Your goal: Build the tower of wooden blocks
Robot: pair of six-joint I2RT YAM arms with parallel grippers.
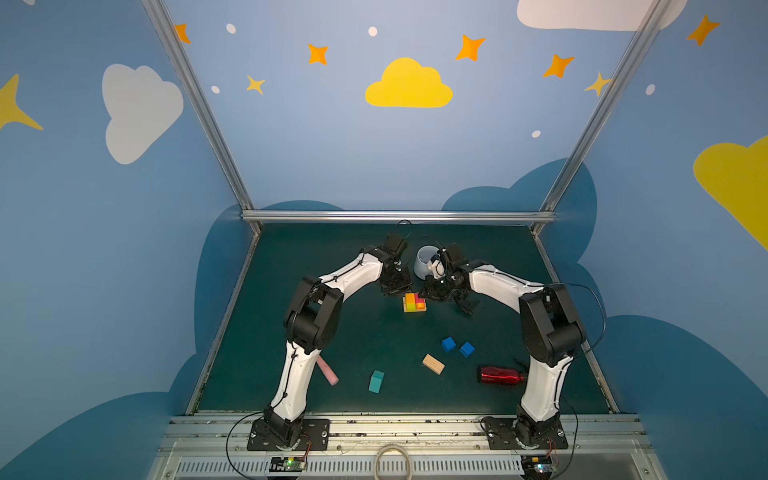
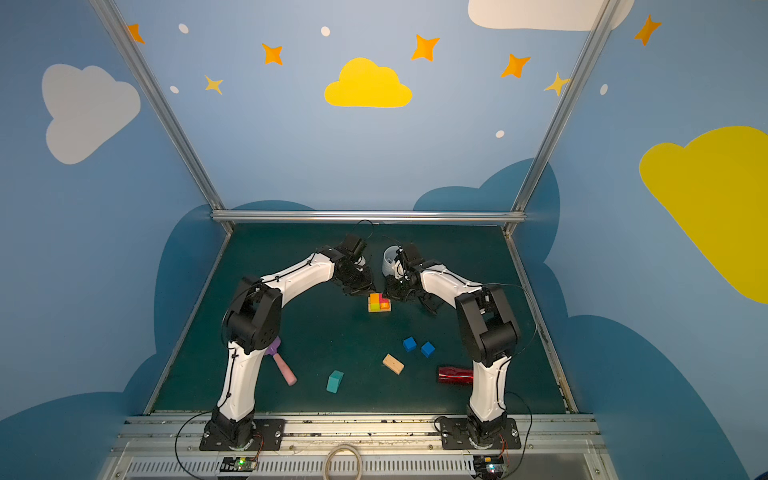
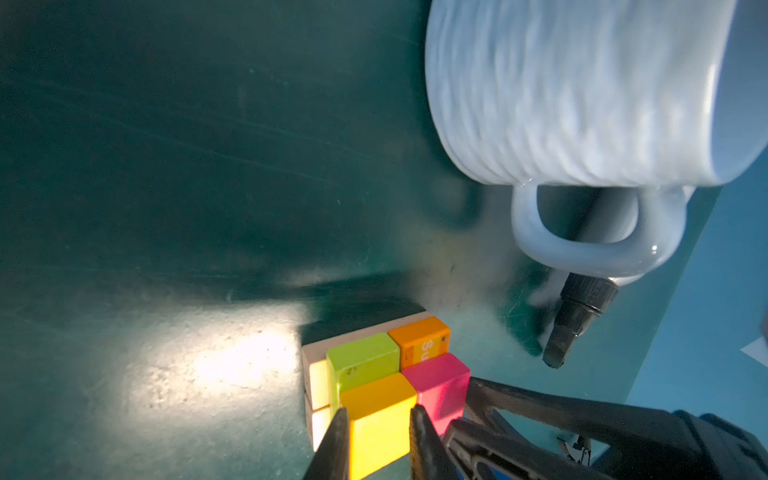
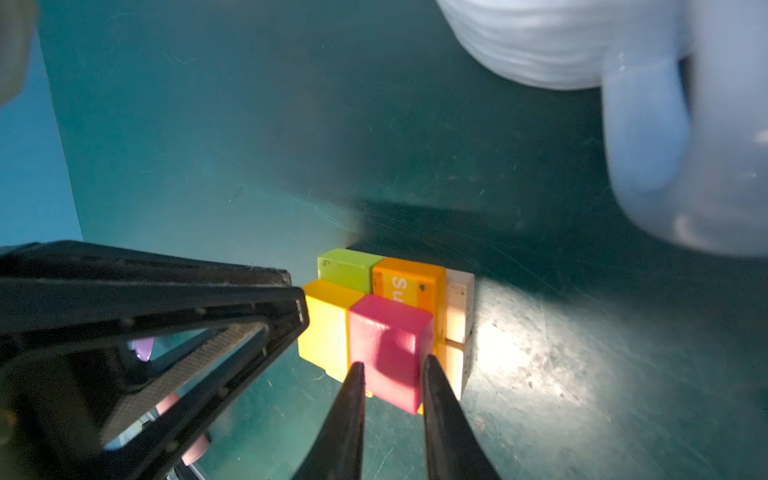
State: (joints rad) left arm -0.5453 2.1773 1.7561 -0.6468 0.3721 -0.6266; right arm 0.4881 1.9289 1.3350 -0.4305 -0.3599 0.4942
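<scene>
Though unseen overhead, orange-block lettering (image 4: pixel 400 289).

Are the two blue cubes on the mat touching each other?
Apart. Both top views show a strip of mat between the left blue cube and the right blue cube.

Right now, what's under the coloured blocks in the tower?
Tan wooden bars sit beneath the yellow-green block, printed orange block, yellow-orange block and pink block. Only their ends and one edge show; the rest is covered, so their count is unclear.
</scene>
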